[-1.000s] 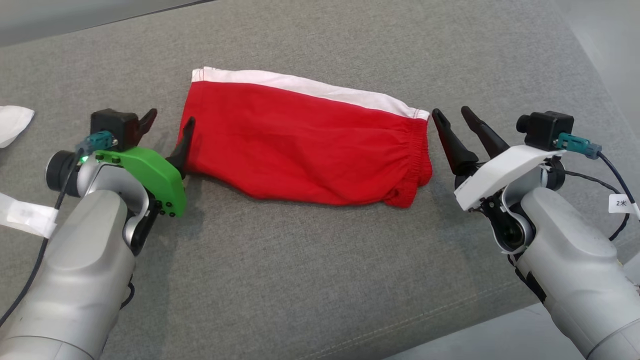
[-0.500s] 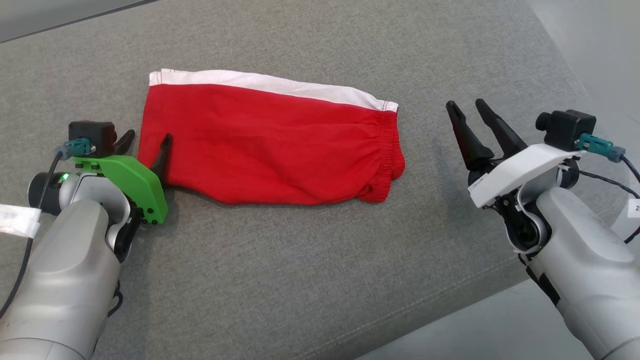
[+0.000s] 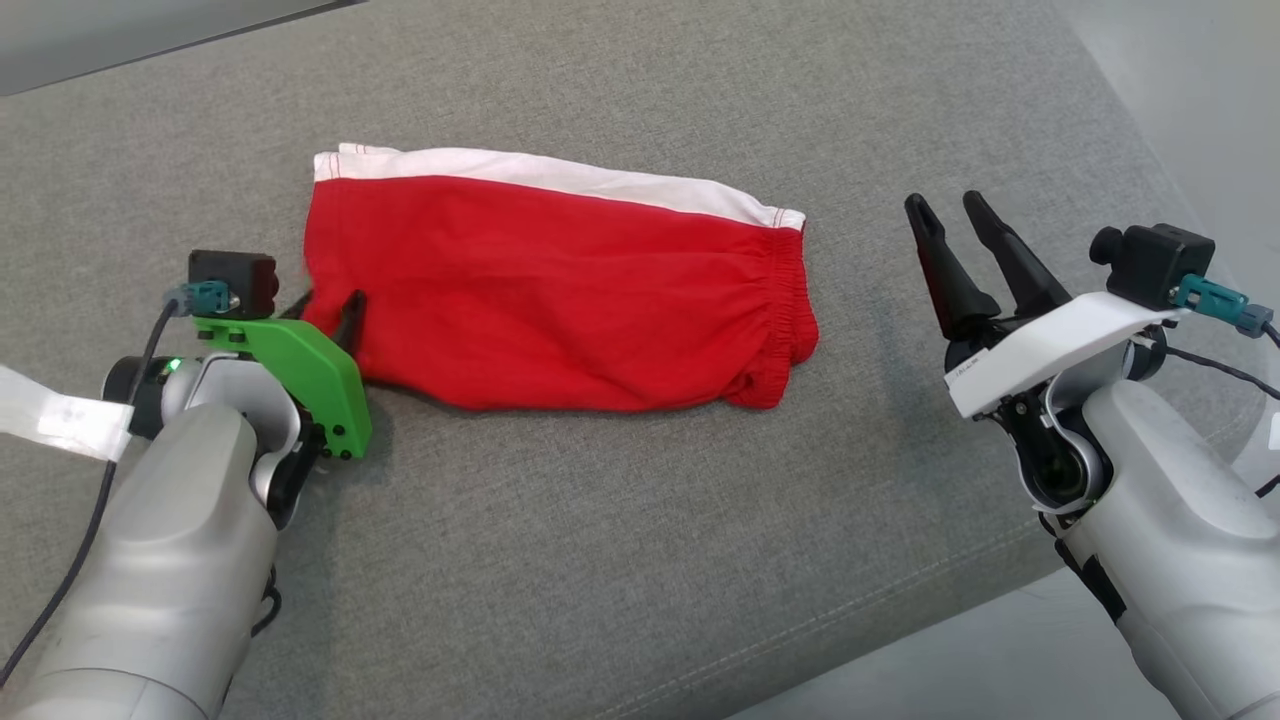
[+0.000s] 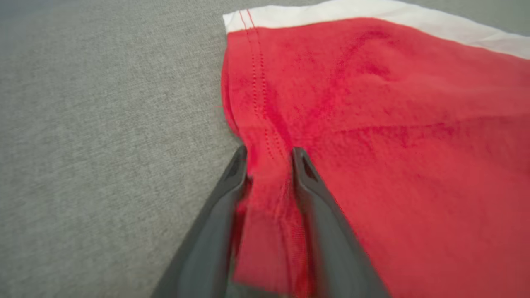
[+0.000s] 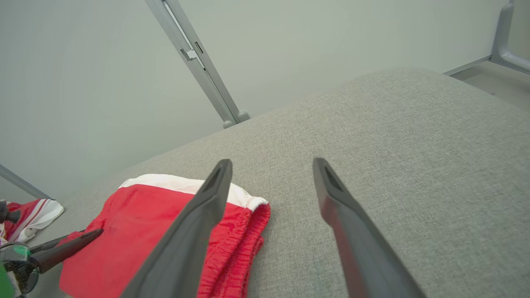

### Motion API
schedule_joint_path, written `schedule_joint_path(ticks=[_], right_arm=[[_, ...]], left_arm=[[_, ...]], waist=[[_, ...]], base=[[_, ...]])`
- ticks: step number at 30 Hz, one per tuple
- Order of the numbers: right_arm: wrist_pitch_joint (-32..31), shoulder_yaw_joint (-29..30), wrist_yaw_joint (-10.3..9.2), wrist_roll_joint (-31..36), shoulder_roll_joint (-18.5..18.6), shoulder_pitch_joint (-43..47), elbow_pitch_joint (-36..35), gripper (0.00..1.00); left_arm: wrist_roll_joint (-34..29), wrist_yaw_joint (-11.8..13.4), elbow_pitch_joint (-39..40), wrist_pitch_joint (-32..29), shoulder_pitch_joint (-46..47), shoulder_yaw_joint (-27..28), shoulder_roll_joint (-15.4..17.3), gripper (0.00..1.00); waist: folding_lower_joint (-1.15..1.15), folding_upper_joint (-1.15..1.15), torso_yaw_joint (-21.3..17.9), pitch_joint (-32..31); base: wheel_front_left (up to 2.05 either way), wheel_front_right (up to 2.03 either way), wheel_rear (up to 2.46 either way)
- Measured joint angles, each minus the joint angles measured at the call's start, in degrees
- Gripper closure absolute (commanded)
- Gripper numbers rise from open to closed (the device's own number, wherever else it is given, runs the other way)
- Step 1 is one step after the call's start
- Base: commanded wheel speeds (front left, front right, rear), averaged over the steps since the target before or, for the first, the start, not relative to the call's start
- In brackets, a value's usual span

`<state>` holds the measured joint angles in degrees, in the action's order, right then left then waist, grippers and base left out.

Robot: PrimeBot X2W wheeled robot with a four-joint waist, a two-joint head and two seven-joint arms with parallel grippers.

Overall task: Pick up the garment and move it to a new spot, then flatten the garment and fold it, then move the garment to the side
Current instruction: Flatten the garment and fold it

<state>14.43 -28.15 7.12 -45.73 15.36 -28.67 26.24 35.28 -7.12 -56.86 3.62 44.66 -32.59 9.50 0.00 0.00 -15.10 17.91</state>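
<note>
A red garment [image 3: 560, 300] with a white band along its far edge lies folded flat on the grey cushion [image 3: 600, 560]. My left gripper [image 3: 327, 305] is at the garment's near left corner. In the left wrist view my left gripper [image 4: 269, 155] has its jaws drawn in on a bunched ridge of the garment [image 4: 393, 145] at its stitched hem. My right gripper [image 3: 943, 203] hovers open to the right of the elastic end, apart from it. In the right wrist view my right gripper [image 5: 272, 162] has bare cushion between its fingers, with the garment [image 5: 136, 223] to their left.
The cushion's front edge [image 3: 900, 640] runs diagonally at lower right, with pale floor beyond. Another red and white cloth [image 5: 29, 215] lies far to the left. A metal frame bar [image 5: 198, 62] leans against the wall behind the cushion.
The left gripper's fingers have narrowed onto the garment's left hem, bunching fabric between them. The head camera has shifted slightly. The right gripper stays open and apart.
</note>
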Motion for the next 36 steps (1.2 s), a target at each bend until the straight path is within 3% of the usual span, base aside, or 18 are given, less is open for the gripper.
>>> schedule_joint_path(ticks=[17,25,36], right_arm=[[0.0,2.8,0.0,1.4,0.3,2.8,-1.8,0.0],[0.0,3.9,0.0,1.5,1.1,5.9,-1.8,0.0],[0.0,3.6,0.0,1.9,3.2,8.8,-1.3,0.0]], left_arm=[[2.3,0.0,0.5,2.9,-1.7,-1.7,-2.0,1.0],[4.6,0.0,2.0,7.8,-4.2,0.4,-4.4,1.0],[7.8,0.8,2.6,9.6,-11.9,2.7,-7.1,1.0]], waist=[[0.0,0.0,1.9,-1.9],[0.0,0.0,4.4,-3.7],[0.0,0.0,9.3,-6.7]], base=[[0.0,0.0,0.0],[0.0,0.0,0.0],[0.0,0.0,0.0]])
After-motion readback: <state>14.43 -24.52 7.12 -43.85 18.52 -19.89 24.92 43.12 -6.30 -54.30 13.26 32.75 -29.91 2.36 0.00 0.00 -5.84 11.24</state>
